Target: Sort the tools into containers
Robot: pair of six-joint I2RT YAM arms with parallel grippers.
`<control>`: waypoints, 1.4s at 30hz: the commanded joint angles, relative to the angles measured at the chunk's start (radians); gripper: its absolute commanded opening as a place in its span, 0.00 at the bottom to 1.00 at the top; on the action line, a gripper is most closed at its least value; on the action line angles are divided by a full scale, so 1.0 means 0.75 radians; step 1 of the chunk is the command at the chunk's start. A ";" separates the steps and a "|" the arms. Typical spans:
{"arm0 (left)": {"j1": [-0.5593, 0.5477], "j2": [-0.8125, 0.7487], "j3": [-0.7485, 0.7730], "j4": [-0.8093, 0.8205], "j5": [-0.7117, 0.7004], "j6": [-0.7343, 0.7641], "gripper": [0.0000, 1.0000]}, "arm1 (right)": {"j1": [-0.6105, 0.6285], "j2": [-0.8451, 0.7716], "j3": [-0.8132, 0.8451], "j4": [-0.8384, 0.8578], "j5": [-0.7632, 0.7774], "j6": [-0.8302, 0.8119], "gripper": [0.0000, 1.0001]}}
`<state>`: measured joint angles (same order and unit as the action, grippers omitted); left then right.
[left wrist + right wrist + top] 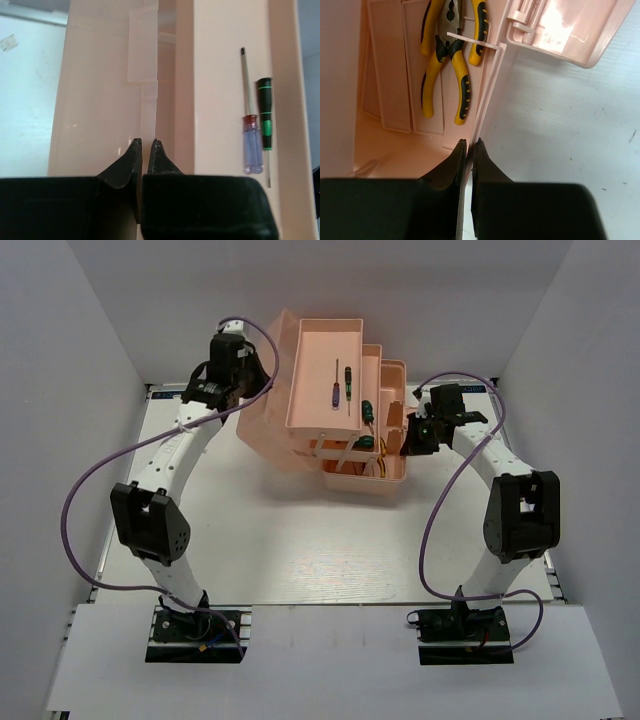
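The salmon-pink toolbox [315, 360] stands open at the back middle, with its trays fanned out. Its top tray [220, 90] holds the purple-handled screwdriver [252, 150] and the black-green one [265, 112] side by side; both also show in the top view, the purple one [334, 392] left of the black-green one [348, 383]. Two stubby green screwdrivers [369, 411] lie in the middle tray. Two yellow-handled pliers [445, 65] lie in the bottom compartment. My left gripper [146, 145] is shut on the edge of the lid [262, 425]. My right gripper [469, 145] is shut on the box's right wall [487, 95].
The white table [570, 130] runs right of the box. A pink hinged flap [560, 30] sticks out at the box's right side. White enclosure walls [70, 390] stand to the left, right and behind. Purple cables loop beside both arms.
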<state>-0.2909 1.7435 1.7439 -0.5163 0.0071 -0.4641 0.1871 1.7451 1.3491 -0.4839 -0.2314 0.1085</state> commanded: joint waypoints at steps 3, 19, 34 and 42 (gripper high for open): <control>-0.248 0.138 0.123 0.081 0.269 -0.120 0.00 | 0.106 -0.030 -0.015 -0.081 -0.217 -0.008 0.00; -0.469 0.316 0.195 0.054 0.215 -0.132 0.00 | 0.113 -0.014 -0.013 -0.089 -0.162 0.011 0.00; -0.482 0.244 0.438 -0.040 0.124 -0.052 0.00 | 0.100 -0.003 -0.028 -0.101 -0.129 -0.014 0.00; -0.453 0.171 0.426 -0.093 0.107 -0.021 0.00 | 0.098 0.031 -0.015 -0.122 -0.115 -0.010 0.00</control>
<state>-0.6304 1.9652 2.0865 -0.5716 0.0803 -0.4957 0.2134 1.7370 1.3472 -0.4965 -0.1596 0.1486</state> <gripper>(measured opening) 0.032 0.050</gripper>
